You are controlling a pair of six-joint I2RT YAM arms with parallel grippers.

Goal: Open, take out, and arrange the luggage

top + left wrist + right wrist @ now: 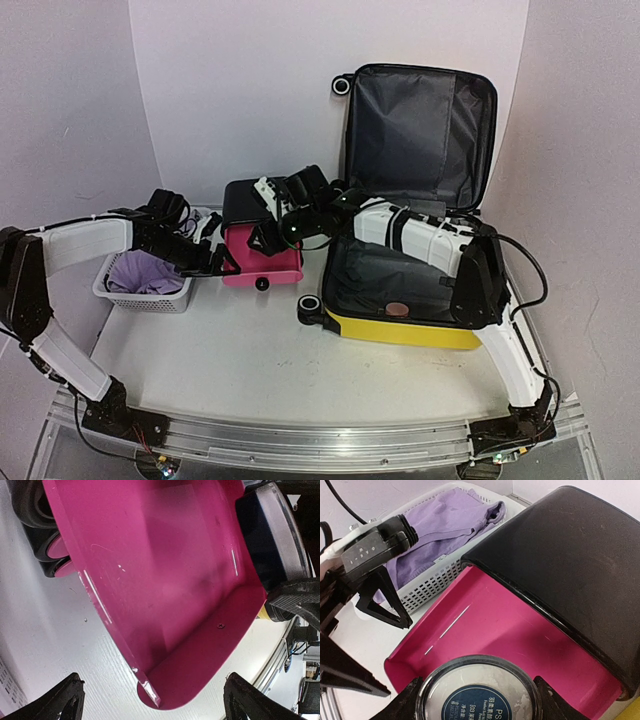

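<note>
The yellow luggage (400, 330) lies open at the right, its dark-lined lid (420, 130) standing up against the back wall. A small brown round thing (404, 309) lies in its base. My right gripper (268, 232) reaches left over the open pink drawer (490, 625) of the black-and-pink box. It is shut on a round jar (480, 692) with a clear lid and blue label. My left gripper (222, 262) is open, its fingers (60, 700) either side of the drawer's front corner (165, 680). The jar also shows in the left wrist view (270, 530).
A white mesh basket (150, 292) with purple clothing (445, 525) stands at the left, just behind my left gripper. The box's black top (570, 555) overhangs the drawer. A suitcase wheel (309, 304) sits beside the box.
</note>
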